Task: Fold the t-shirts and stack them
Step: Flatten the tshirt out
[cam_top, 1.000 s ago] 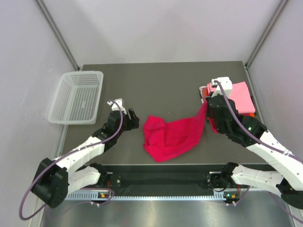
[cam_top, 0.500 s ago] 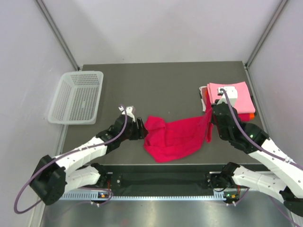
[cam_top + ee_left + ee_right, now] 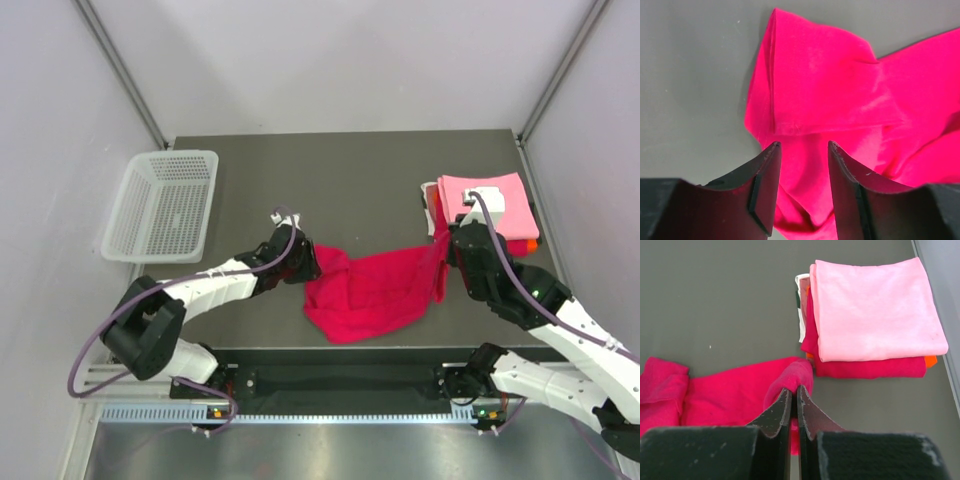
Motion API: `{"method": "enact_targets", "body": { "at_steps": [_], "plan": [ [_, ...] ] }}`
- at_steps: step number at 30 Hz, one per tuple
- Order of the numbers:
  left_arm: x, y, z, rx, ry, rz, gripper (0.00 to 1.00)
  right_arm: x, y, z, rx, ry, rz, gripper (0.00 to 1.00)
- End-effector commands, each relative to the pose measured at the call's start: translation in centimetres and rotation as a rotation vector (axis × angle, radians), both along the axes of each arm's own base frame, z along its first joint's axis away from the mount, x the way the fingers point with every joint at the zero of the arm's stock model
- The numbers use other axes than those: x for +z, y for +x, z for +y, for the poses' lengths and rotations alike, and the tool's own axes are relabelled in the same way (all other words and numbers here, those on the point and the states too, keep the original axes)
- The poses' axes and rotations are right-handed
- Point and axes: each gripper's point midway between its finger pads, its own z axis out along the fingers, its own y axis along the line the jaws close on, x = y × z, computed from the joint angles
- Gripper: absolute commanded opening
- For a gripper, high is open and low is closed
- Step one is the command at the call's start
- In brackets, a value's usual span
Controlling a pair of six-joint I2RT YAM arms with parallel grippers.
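The crimson-magenta t-shirt [image 3: 370, 290] lies crumpled at the table's front centre; it also shows in the left wrist view [image 3: 830, 100] and the right wrist view [image 3: 730, 390]. My right gripper [image 3: 795, 388] is shut on its right edge and holds that edge lifted [image 3: 438, 262]. My left gripper [image 3: 804, 146] is open, its fingers over the shirt's left edge [image 3: 303, 262]. A folded stack [image 3: 485, 210] with the light pink t-shirt [image 3: 875, 310] on top, a red one [image 3: 865, 367] under it and an orange edge [image 3: 931, 360] sits at the right.
A white perforated basket [image 3: 163, 205] stands at the table's far left. Grey enclosure walls surround the table [image 3: 330, 180]. The stack sits close to the table's right edge.
My left gripper has moved right along the table to the shirt's left edge. My right gripper stayed about still.
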Motion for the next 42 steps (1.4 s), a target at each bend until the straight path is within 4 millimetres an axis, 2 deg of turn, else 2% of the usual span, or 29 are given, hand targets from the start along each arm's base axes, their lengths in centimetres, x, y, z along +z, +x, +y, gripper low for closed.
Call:
{"method": "enact_targets", "body": {
  "at_steps": [1, 8, 12, 15, 18, 19, 23, 25, 28, 33, 37, 38, 40, 41, 42],
  "plan": [
    [0.7, 1.4, -1.1, 0.021, -0.030, -0.016, 0.48, 1.3, 0.2, 0.0, -0.007, 0.058, -0.047, 0.00],
    [-0.2, 2.5, -1.1, 0.059, 0.000, -0.010, 0.47, 1.1, 0.1, 0.0, 0.001, 0.058, -0.046, 0.00],
    [-0.6, 3.3, -1.1, 0.078, 0.017, -0.009, 0.39, 0.9, 0.0, 0.0, 0.003, 0.063, -0.046, 0.00],
    [-0.9, 3.9, -0.8, 0.103, 0.035, -0.006, 0.38, 0.8, -0.1, 0.0, 0.008, 0.067, -0.046, 0.00],
    [-1.6, 4.0, -0.6, 0.126, 0.057, 0.014, 0.46, 0.8, -0.2, 0.1, 0.013, 0.073, -0.047, 0.00],
    [-1.8, 3.9, -0.3, 0.138, 0.068, 0.024, 0.53, 0.8, -0.2, 0.1, 0.014, 0.074, -0.045, 0.00],
    [-1.9, 4.2, 0.6, 0.179, 0.098, 0.016, 0.54, 0.9, -0.2, 0.1, 0.016, 0.073, -0.048, 0.00],
    [-1.9, 4.3, 1.0, 0.192, 0.105, 0.022, 0.50, 0.8, -0.2, 0.1, 0.018, 0.071, -0.047, 0.00],
    [-2.2, 4.3, 1.0, 0.190, 0.100, 0.034, 0.38, 0.7, -0.3, 0.0, 0.016, 0.069, -0.046, 0.00],
    [-2.5, 4.3, 0.8, 0.187, 0.088, 0.038, 0.00, 0.5, -0.3, 0.1, 0.022, 0.075, -0.040, 0.00],
    [-0.7, 5.2, 1.8, 0.206, 0.081, 0.022, 0.00, -0.7, -0.6, 0.3, 0.030, 0.079, -0.014, 0.00],
    [0.0, 6.0, 2.8, 0.224, 0.063, 0.021, 0.00, -1.0, -0.8, 0.3, 0.031, 0.091, -0.007, 0.00],
    [1.1, 6.7, 3.6, 0.224, 0.021, 0.032, 0.00, -2.4, -1.1, 0.7, 0.047, 0.097, 0.020, 0.00],
    [2.3, 7.8, 5.5, 0.264, 0.009, 0.014, 0.00, -2.9, -1.2, 0.8, 0.046, 0.114, 0.030, 0.00],
    [3.2, 8.5, 6.3, 0.282, -0.003, 0.000, 0.00, -3.2, -1.4, 0.8, 0.053, 0.128, 0.034, 0.00]
  ]
}}
